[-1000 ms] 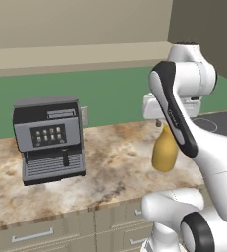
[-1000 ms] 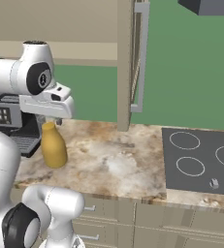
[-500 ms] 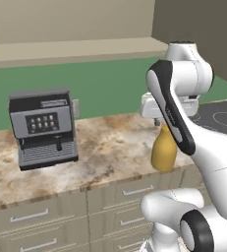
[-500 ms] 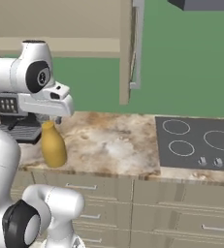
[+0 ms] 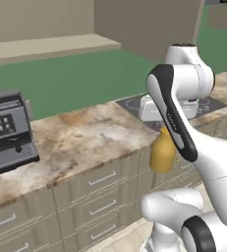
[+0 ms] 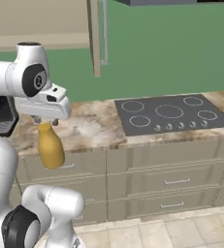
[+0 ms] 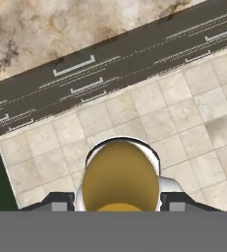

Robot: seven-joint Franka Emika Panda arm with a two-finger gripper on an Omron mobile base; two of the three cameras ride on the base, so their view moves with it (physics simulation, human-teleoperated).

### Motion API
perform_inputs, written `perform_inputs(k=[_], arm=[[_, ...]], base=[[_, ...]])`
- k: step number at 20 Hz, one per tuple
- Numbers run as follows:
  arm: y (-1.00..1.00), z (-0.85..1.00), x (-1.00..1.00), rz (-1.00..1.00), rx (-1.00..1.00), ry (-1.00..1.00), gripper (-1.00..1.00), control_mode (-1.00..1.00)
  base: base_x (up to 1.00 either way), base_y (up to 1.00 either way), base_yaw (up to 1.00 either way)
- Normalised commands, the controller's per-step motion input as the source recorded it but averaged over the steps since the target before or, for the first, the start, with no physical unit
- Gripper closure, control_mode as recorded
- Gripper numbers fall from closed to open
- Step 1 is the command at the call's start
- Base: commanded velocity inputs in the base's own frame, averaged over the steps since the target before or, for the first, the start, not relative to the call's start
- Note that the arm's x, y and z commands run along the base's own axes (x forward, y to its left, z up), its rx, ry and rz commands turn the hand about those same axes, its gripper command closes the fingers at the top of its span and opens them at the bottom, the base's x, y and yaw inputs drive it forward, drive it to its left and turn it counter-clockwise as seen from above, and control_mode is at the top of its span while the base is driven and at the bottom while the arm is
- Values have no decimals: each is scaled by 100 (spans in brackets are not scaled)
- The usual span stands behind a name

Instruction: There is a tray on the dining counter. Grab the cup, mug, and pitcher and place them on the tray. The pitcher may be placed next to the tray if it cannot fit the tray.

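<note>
Even, soft rendered light fills all views; shadows are faint, glare is nil, edges look slightly soft and low-resolution.

Count at this moment: one yellow-orange bottle-shaped pitcher with a narrower neck (image 5: 162, 153), hanging under the arm. One dark grey coffee machine with a button panel (image 5: 7, 133). One black glass cooktop (image 6: 169, 113) with five ring burners marked on it. One beige-brown marbled stone counter (image 6: 94, 127) run. Cream drawer fronts with metal bar handles (image 6: 176, 181): six countable in the right base view, in two columns of three. One beige tiled floor (image 7: 184, 123). One tool (image 6: 44, 121).
</note>
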Motion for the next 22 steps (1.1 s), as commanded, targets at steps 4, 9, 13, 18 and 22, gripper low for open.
perform_inputs(k=[4, 9, 13, 18, 22], arm=[[0, 0, 0, 0, 0, 0, 100, 100], [0, 0, 0, 0, 0, 0, 100, 100], [0, 0, 0, 0, 0, 0, 100, 100], [0, 0, 0, 0, 0, 0, 100, 100], [0, 0, 0, 0, 0, 0, 100, 100]], base=[[-13, 0, -65], [-15, -5, -71], [-3, 0, -70], [0, 0, -69], [0, 2, -69]])
